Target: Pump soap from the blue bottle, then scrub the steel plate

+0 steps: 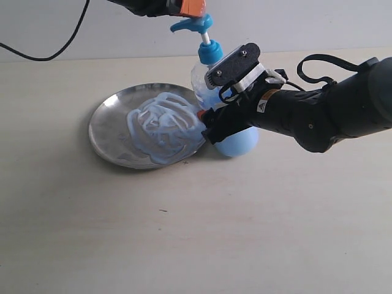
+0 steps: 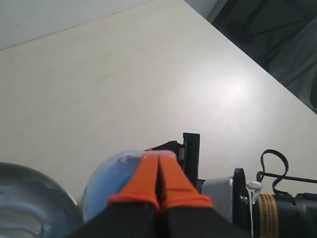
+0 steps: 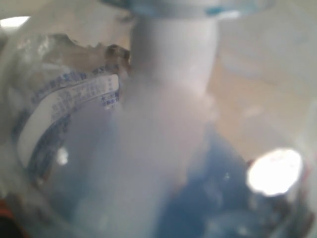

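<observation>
Now, left gripper (image 2: pixel 159 166): orange fingers pressed together with nothing between them. It hangs right over the pump head (image 1: pixel 195 24); we cannot tell whether it touches.
Right gripper (image 1: pixel 211 119): clamped round the body of the blue bottle (image 1: pixel 201 76) and holding it. Its far finger is hidden behind the bottle.
Bottle position: just beside the right edge of the steel plate (image 1: pixel 101 125), tilted with its top toward the plate and its nozzle over the rim.
Pump: white stem shows under the head, so we judge it up, not pressed.
Bottle look: clear plastic, bright blue head and collar, pale blue liquid low down. The printed label is blurred in the right wrist view.
Soap (image 1: pixel 162 122): thick pale-blue swirl of whitish streaks over the plate's middle and right part.
Plate look: round, shallow and shiny, bare metal on its left side, flat on the pale table (image 1: pixel 184 233).
Step in hand: pumping, which we judge nearly done, since plenty of soap is down.
Next move: one more straight press at most, then stand the bottle clear of the plate and scrub. We see no scrubbing tool.
</observation>
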You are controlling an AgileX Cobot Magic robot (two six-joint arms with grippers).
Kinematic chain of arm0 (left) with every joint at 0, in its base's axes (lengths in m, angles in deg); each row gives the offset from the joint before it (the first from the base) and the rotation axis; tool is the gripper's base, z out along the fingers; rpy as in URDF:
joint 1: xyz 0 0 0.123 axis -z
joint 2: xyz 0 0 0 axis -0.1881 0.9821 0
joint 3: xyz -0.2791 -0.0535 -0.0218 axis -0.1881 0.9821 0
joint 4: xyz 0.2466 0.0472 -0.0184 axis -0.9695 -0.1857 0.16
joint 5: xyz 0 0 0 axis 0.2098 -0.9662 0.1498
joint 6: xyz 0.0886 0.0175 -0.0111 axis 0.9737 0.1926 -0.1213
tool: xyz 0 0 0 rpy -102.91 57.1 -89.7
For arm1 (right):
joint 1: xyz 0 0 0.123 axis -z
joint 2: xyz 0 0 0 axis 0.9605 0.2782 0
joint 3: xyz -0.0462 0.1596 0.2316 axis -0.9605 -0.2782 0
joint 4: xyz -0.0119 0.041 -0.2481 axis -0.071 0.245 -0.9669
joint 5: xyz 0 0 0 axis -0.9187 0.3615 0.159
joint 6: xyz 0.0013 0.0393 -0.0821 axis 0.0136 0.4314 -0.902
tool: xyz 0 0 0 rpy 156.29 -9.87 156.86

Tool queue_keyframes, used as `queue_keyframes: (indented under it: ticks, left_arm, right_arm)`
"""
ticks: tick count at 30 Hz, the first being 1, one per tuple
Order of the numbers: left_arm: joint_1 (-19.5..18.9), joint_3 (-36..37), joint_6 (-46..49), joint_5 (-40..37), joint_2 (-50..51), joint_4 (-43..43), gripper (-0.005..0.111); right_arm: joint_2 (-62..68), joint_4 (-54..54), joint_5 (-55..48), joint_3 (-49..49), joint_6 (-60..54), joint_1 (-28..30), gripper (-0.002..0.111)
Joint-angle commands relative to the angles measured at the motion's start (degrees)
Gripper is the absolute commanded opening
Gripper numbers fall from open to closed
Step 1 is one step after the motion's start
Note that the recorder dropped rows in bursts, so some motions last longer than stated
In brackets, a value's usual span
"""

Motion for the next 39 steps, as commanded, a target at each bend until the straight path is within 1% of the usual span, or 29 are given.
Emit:
queue_keyframes:
  ticks: [1, 7, 13, 18, 25, 31, 35, 39]
  left_arm:
    - [0.6, 1.2, -1.5, -4.5, 2.1, -6.6, 0.0]
    - [1.0, 1.2, -1.8, -5.8, 2.1, -8.4, 0.0]
    - [3.5, 1.2, -5.4, -4.5, 2.2, -14.7, 0.0]
    - [4.0, 1.2, -9.8, -3.2, 3.4, -20.1, 0.0]
    - [4.0, 4.7, -10.3, 0.5, 5.1, -20.4, 0.0]
    - [4.6, 4.7, -10.2, 0.6, 5.1, -20.2, 0.0]
    - [4.6, 4.3, -10.1, 2.1, 4.1, -20.3, 0.0]
    - [3.4, 4.3, -10.7, 4.3, 1.2, -22.5, 0.0]
  right_arm:
    - [-1.1, -1.0, 6.2, 1.0, -0.9, 0.1, 0.0]
    - [-1.1, -0.9, 6.4, 1.0, -0.9, 0.1, 0.0]
    - [-1.1, 0.6, 7.0, 1.0, -0.9, 0.1, 0.0]
    - [-1.1, 0.6, 7.1, 1.0, -0.9, 0.1, 0.0]
    - [-1.1, 0.6, 7.2, 1.0, -0.9, 0.1, 0.0]
    - [-1.1, 0.6, 7.3, 1.0, -1.0, 0.1, 0.0]
    - [-1.1, 0.7, 7.7, 1.0, -1.1, 0.1, 0.0]
    - [-1.1, 0.7, 7.6, 1.0, -1.3, 0.1, 0.0]
